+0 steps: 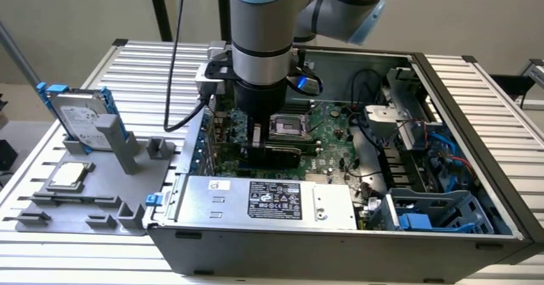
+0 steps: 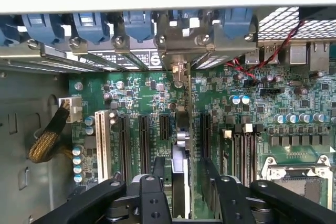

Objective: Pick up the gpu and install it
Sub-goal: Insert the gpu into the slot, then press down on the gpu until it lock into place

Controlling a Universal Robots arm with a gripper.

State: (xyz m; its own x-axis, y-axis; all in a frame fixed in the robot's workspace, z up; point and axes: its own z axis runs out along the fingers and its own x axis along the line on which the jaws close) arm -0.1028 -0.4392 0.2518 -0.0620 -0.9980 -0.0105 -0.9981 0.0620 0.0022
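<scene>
Thin rectangular gpu card (image 2: 180,174), seen edge-on in the wrist view, stands upright in a motherboard slot directly between the black fingers (image 2: 157,174); its long axis runs straight away from them toward its silver metal bracket (image 2: 178,72) at the case's rear wall. The fingers stand apart on either side of the card with a visible gap, not clamped. In the exterior view the gripper (image 1: 270,150) sits low inside the open grey computer case (image 1: 340,247), over the green motherboard (image 1: 327,125).
</scene>
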